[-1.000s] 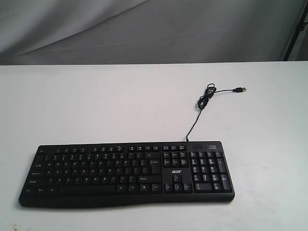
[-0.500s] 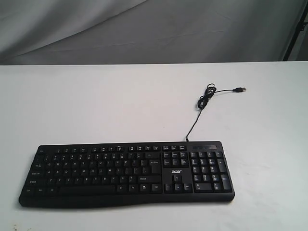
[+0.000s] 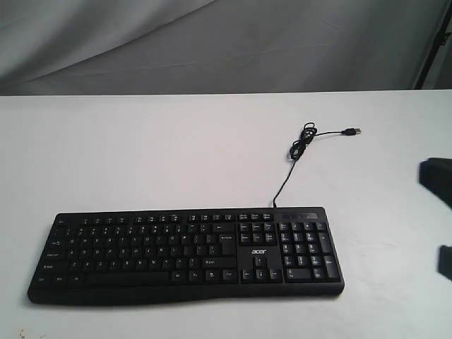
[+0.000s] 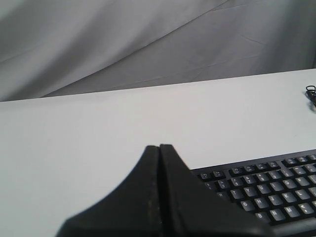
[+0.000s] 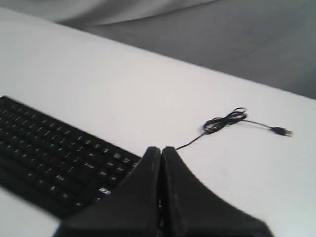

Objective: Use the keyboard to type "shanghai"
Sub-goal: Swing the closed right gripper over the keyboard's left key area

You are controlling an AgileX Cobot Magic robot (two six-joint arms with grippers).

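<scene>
Exterior view: the black acer keyboard (image 3: 185, 256) lies flat at the near side of the white table (image 3: 141, 155), number pad to the right, in the same place as half a second ago. Its thin cable (image 3: 281, 185) runs from the back edge to a small coil and ends in a loose USB plug (image 3: 351, 131), both unmoved. New at the far right edge are two blurred dark parts of the right arm (image 3: 436, 180), above the table and clear of the keyboard. On the wrist cameras, the left gripper (image 4: 159, 148) has its fingers pressed together beside the keyboard's end, and the right gripper (image 5: 161, 149), also pressed together, hovers near the number-pad end.
</scene>
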